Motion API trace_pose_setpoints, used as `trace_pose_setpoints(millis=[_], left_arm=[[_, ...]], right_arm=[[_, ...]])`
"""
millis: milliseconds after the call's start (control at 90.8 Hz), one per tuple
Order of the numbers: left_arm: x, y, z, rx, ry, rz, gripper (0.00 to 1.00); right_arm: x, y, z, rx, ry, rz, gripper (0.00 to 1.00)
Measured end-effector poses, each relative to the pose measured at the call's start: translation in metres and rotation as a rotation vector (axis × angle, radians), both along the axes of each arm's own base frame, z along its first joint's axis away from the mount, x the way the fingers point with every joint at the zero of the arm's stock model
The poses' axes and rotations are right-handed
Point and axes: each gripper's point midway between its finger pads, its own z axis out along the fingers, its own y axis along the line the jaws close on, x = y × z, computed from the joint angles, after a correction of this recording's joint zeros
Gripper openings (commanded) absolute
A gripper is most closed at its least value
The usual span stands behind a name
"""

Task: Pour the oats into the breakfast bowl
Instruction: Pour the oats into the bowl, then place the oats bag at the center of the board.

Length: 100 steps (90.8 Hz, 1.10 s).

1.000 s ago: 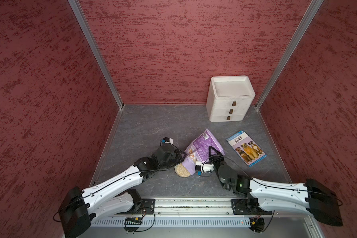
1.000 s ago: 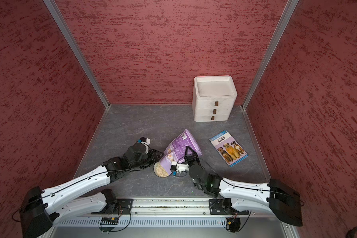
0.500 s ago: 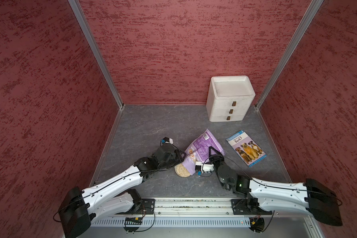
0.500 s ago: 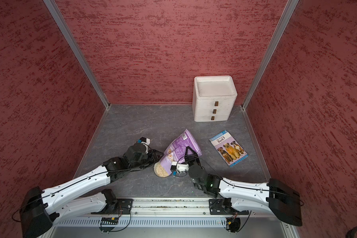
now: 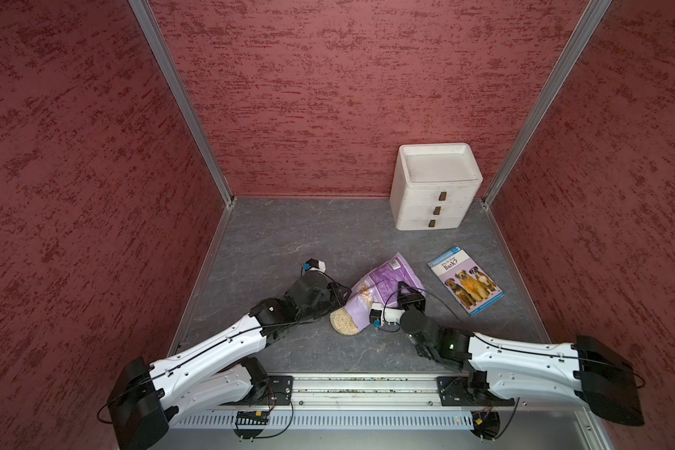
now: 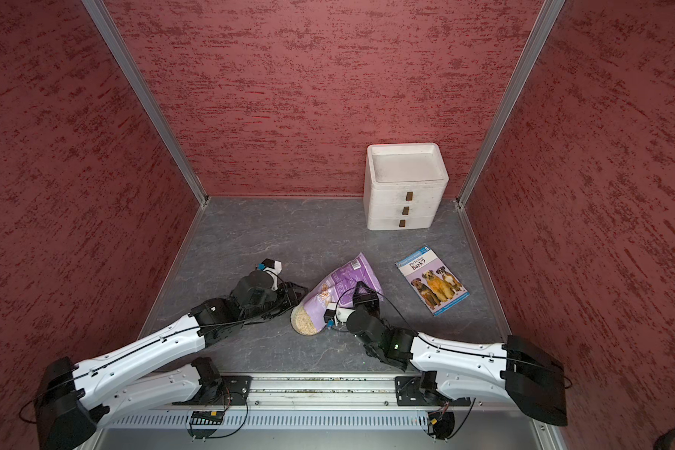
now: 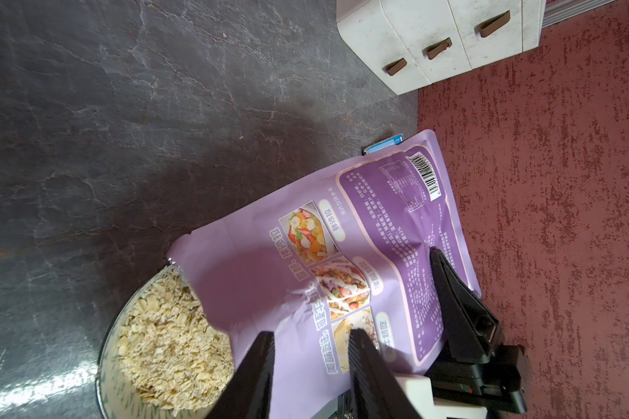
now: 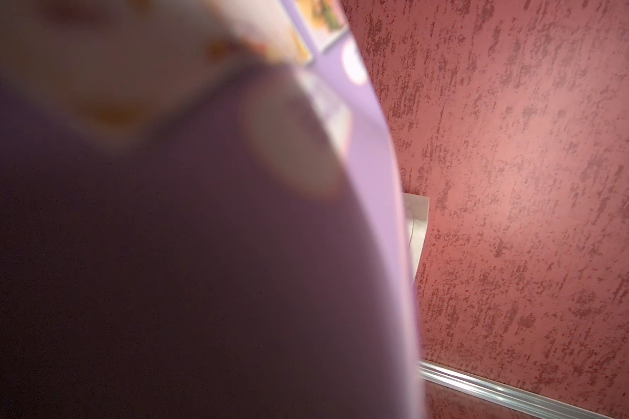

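Note:
The lilac-purple pouch (image 5: 386, 278) (image 6: 345, 278) hangs tipped, its open mouth down over the breakfast bowl (image 5: 345, 334) near the table's front. The bowl (image 7: 104, 366) is heaped with pale oats (image 7: 168, 344) (image 6: 304, 321). My left gripper (image 7: 309, 332) (image 5: 341, 298) is part open at the pouch (image 7: 378, 217) close to its mouth, with foil in the gap between its fingers. My right gripper (image 5: 404, 290) is shut on the pouch's other side; one of its black fingers (image 7: 451, 301) lies across the printed face. In the right wrist view the blurred pouch (image 8: 371, 163) hides the jaws.
A white three-drawer box (image 5: 435, 187) stands at the back right against the red wall. A blue dog book (image 5: 464, 278) lies flat to the right of the pouch. The metal rail (image 5: 363, 383) runs along the front edge.

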Motion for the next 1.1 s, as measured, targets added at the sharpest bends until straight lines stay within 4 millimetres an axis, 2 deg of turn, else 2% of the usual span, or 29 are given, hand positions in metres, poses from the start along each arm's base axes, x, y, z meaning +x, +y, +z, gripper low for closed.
trace_pose_setpoints(millis=[342,507,749,903,1102], left_arm=[[0.000,0.004,0.008,-0.012,-0.021,0.013,0.38],[-0.001,0.005,0.009,-0.013,-0.022,0.014,0.38],[-0.001,0.014,0.012,-0.003,-0.032,0.040,0.32],[0.000,0.030,0.040,-0.046,-0.119,0.091,0.34],[0.000,0.050,0.092,-0.093,-0.258,0.146,0.35]], right_arm=[[-0.003,-0.016,-0.011,0.111,0.112,-0.114,0.00],[-0.006,-0.016,-0.014,0.207,0.165,-0.151,0.00],[-0.012,-0.015,-0.006,0.367,0.209,-0.159,0.00],[-0.015,-0.015,-0.002,0.454,0.228,-0.169,0.00],[-0.020,-0.013,-0.002,0.574,0.282,-0.179,0.00]])
